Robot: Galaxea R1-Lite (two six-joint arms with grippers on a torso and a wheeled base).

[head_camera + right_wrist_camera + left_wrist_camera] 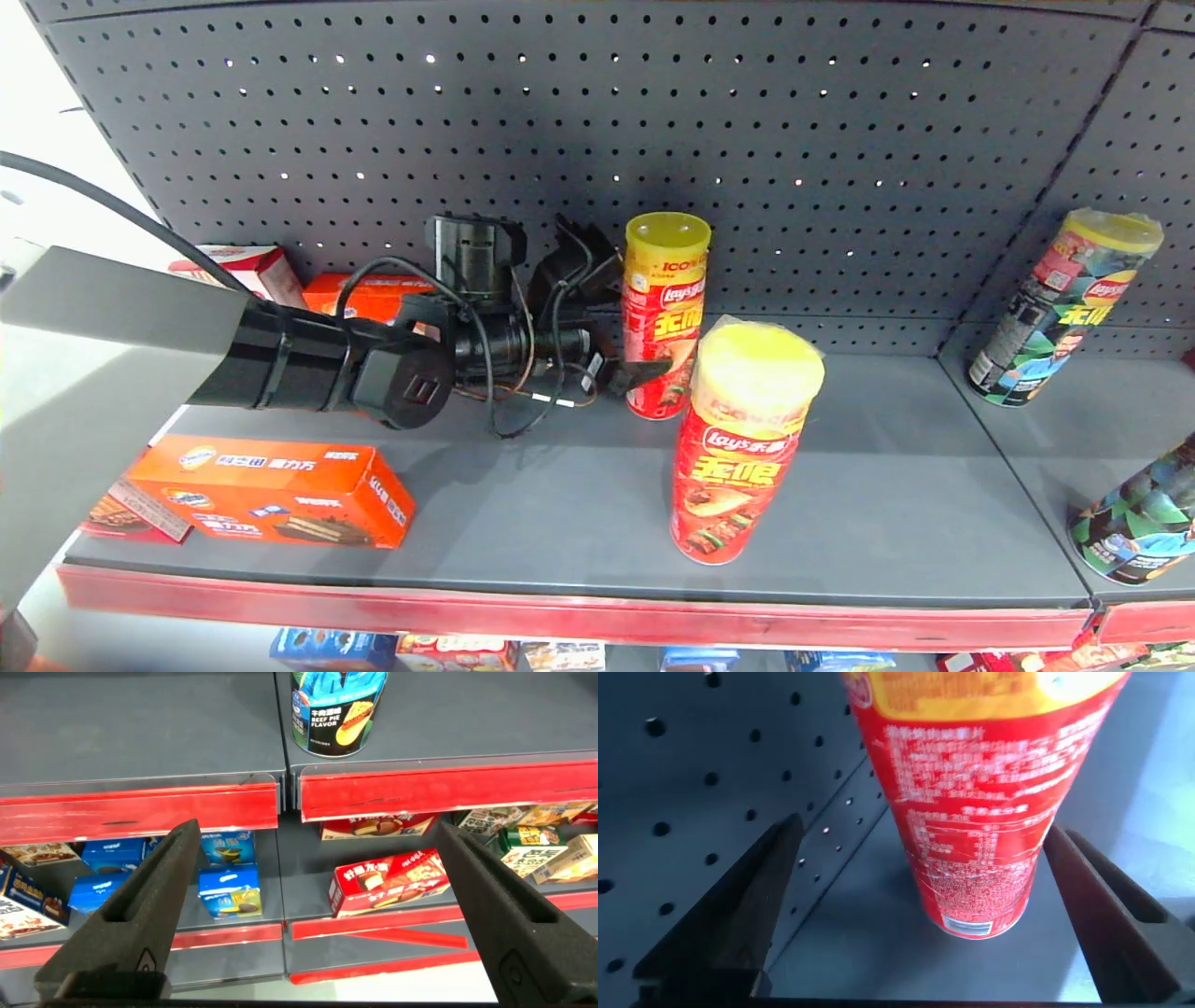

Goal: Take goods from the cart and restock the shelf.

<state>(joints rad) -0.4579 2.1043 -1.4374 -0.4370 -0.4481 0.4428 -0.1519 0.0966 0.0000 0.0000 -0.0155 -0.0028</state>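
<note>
Red chip can (pixel 663 317) stands on the shelf (pixel 887 485) inside the spread left claw (pixel 923 831); right claw (pixel 318 829) also spread.

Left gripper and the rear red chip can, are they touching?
Cannot tell. In the left wrist view, the left gripper has one finger clear of the red chip can, the other's tip meeting its edge.

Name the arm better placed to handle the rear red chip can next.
Left. The left gripper, open, straddles the rear red chip can on the shelf; the right gripper, also open, faces the lower shelves.
</note>
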